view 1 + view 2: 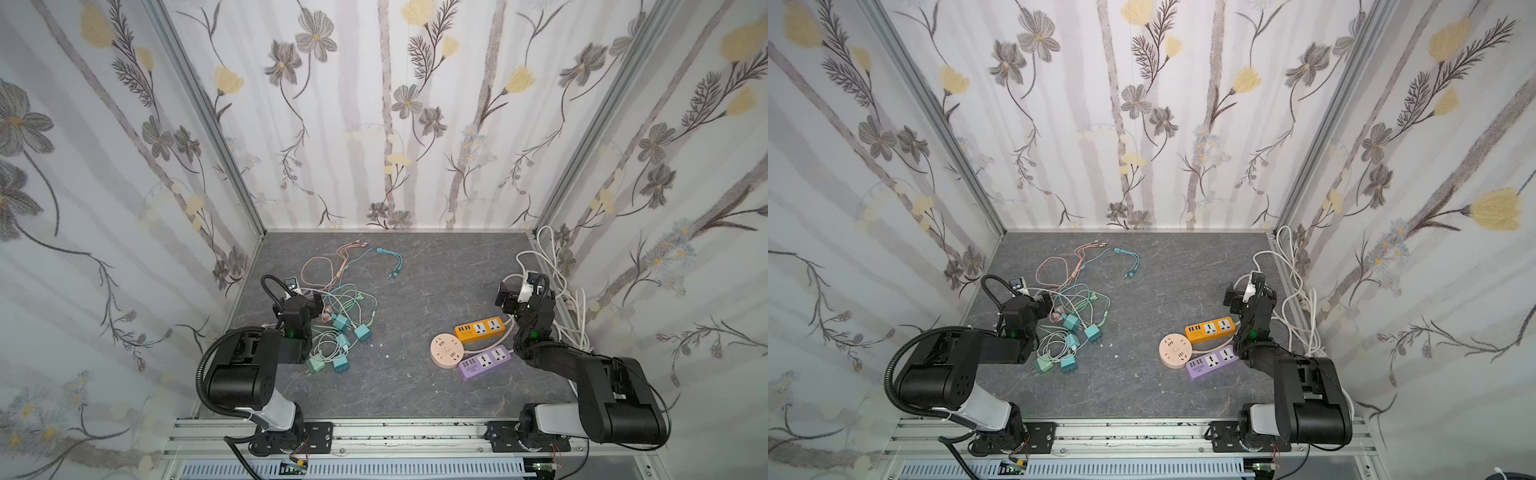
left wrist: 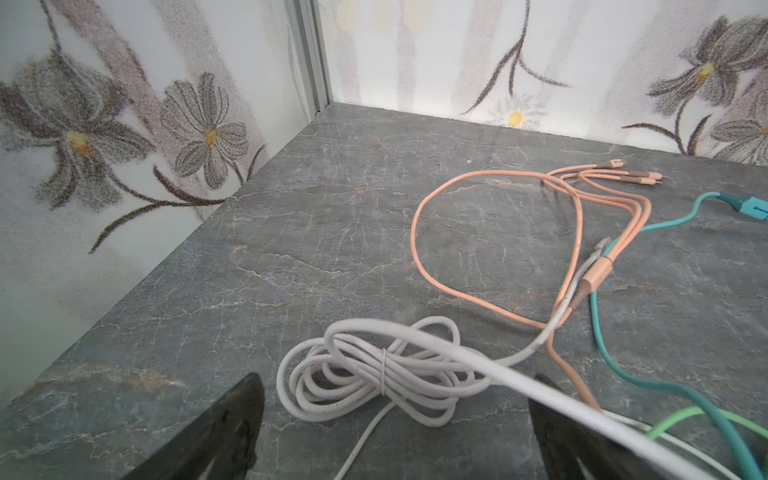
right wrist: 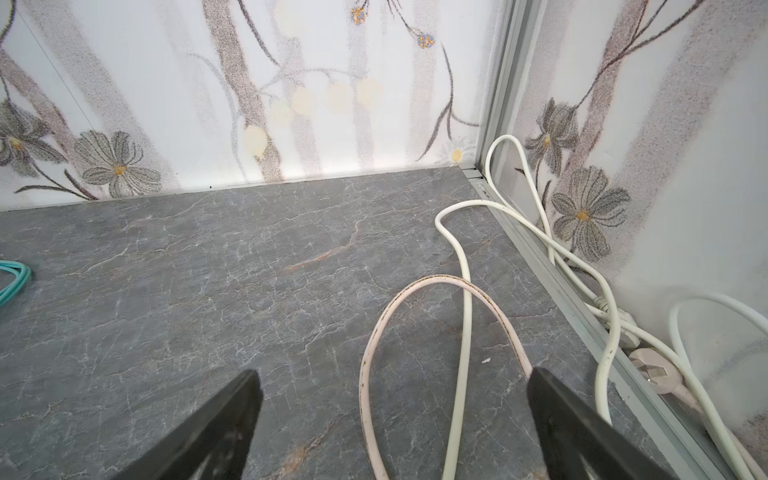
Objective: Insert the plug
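Observation:
Several teal charger plugs (image 1: 362,333) (image 1: 1093,332) lie in a tangle of cables at the left of the grey table in both top views. At the right are an orange power strip (image 1: 482,328) (image 1: 1210,328), a purple power strip (image 1: 484,362) and a round pink socket (image 1: 446,350). My left gripper (image 2: 397,378) is open just above a tied white cable coil (image 2: 365,374), holding nothing; a white cable crosses one finger. My right gripper (image 3: 394,371) is open over two loose cords, behind the orange strip. No charger plug shows in either wrist view.
Pink cable (image 2: 494,232) and teal cable (image 2: 623,365) sprawl beyond the left gripper. White power cords (image 3: 465,291) and a beige wall plug (image 3: 656,374) lie along the right wall's rail. Floral walls close in on the left, back and right sides.

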{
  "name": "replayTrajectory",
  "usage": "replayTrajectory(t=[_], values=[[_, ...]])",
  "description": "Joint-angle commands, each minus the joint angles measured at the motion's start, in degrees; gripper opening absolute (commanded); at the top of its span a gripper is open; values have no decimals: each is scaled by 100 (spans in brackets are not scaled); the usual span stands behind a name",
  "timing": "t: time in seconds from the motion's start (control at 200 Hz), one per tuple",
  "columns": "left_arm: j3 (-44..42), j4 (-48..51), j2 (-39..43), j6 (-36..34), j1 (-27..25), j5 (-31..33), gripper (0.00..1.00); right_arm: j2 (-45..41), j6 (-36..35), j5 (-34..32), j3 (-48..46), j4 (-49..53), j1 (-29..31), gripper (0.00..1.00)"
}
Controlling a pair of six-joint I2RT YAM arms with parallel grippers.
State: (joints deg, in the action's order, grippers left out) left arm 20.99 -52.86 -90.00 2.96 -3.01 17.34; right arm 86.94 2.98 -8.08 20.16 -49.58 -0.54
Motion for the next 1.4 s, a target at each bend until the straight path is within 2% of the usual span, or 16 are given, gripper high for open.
replayTrajectory(t=[0.0,1.394], values=[[24,-161,12,-20,6,4,100,-1,14,-52,27,-290,12,99],[36,-141,12,-17,10,-8,100,1,-61,-1,63,-236,54,99]])
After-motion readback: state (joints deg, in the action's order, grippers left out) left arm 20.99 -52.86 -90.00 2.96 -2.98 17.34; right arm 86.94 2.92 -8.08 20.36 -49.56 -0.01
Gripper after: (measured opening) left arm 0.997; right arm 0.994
